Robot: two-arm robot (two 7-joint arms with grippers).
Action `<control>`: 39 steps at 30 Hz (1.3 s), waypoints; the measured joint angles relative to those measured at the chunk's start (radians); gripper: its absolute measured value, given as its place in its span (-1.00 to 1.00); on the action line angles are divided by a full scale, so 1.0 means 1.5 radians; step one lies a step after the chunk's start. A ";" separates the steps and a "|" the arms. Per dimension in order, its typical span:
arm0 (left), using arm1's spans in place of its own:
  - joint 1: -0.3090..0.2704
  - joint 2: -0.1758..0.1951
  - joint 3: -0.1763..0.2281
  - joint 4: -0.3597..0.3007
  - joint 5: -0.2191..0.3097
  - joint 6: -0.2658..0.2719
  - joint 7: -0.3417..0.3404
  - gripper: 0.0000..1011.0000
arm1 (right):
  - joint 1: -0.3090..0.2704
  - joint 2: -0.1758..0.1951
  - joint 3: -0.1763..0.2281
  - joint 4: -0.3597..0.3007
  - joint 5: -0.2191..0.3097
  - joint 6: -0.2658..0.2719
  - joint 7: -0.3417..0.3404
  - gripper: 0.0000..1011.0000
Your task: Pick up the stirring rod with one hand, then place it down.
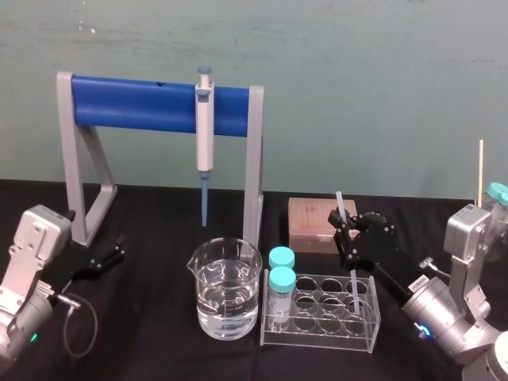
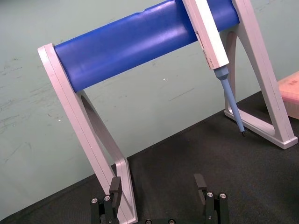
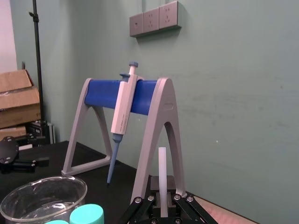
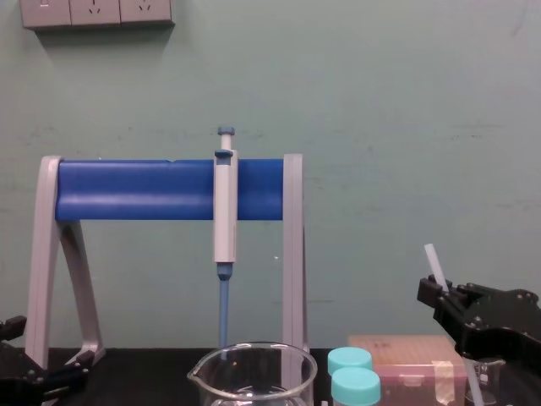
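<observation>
Your right gripper (image 1: 346,230) is clamped on the rod (image 1: 340,205), its two fingers pressed against it from either side. It grips the rod in its upper part, so a short length sticks out above the fingers and the longer part hangs below. The rod is close to upright, leaning a little, with its top tipped toward the desk's back edge and slightly left. In the chest view the same lean shows, the rod (image 4: 434,260) rising out of the right gripper (image 4: 441,294). Your right wrist view shows the rod (image 3: 162,170) standing straight up between the fingers.

The lower part of the rod runs down behind the clear rack (image 1: 321,317), over its right-hand cells. You cannot tell whether its tip touches anything there. The rack sits near the front edge of the desk (image 1: 159,349), right of centre, with two teal-capped vials (image 1: 280,282) in its left end. A beaker (image 1: 225,298) of water stands just beside it on the left. A box (image 1: 317,222) lies behind the gripper toward the back edge.

Your left gripper (image 1: 111,254) rests low near the left edge with its fingers apart, next to the left leg of the stand (image 1: 131,101). The pipette (image 1: 205,131) hangs from that stand.
</observation>
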 joint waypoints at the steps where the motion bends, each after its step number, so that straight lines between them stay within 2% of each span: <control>1: 0.000 0.000 0.000 0.000 0.000 0.000 0.000 0.98 | 0.001 0.000 -0.001 0.001 0.000 0.002 0.000 -0.87; 28: 0.000 0.000 0.000 0.000 0.000 0.000 0.000 0.98 | 0.003 0.002 -0.003 0.003 -0.003 0.008 -0.001 -0.86; 30: 0.000 0.000 0.000 0.000 0.000 0.000 0.000 0.98 | 0.003 0.002 -0.003 0.003 -0.003 0.008 -0.001 -0.83; 39: 0.000 0.000 0.000 0.000 0.000 0.000 0.000 0.98 | 0.003 0.002 -0.003 0.002 -0.003 0.007 -0.001 -0.29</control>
